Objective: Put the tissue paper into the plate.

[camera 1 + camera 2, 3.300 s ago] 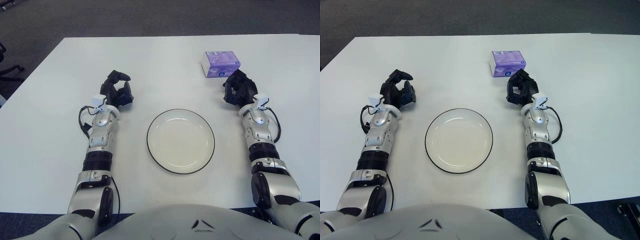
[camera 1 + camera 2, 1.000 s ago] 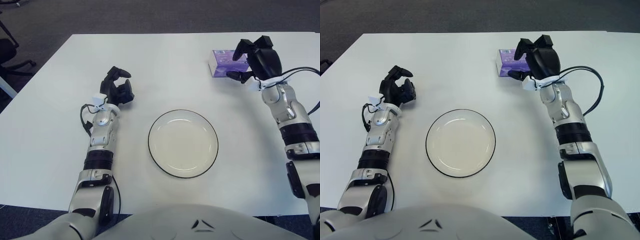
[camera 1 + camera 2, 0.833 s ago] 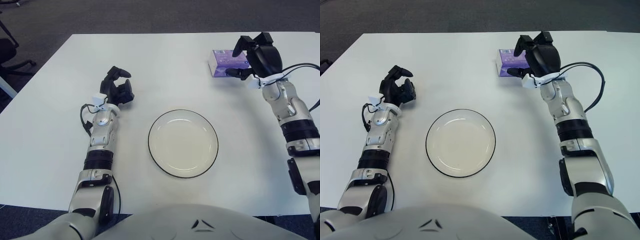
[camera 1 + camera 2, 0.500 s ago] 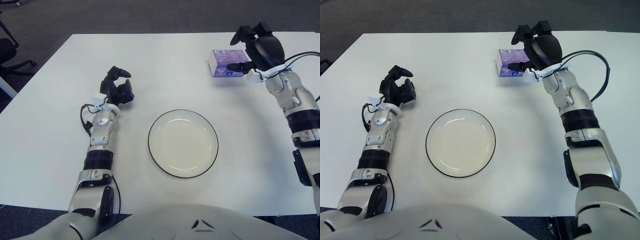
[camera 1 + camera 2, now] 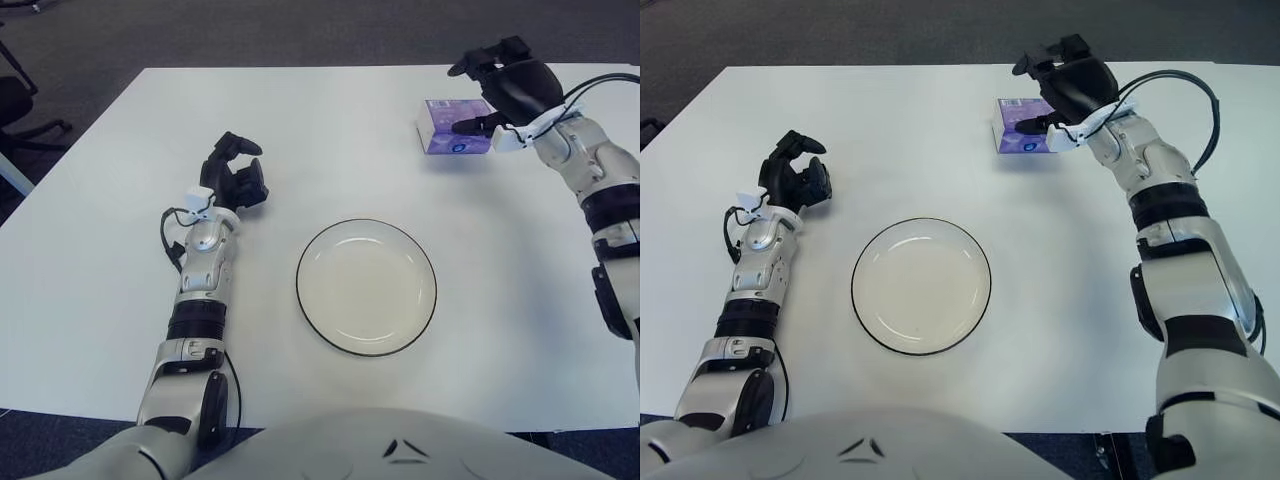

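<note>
Right hand [image 5: 500, 85] shifted over tissue pack [image 5: 447, 127]; plate [image 5: 366, 287] bare

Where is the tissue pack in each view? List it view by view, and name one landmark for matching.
Left eye view: tissue pack upper right, partly under the right hand.
Right eye view: tissue pack upper centre-right, under the same hand.
Shared landmark: the plate, nearer the robot and left of the pack.
</note>
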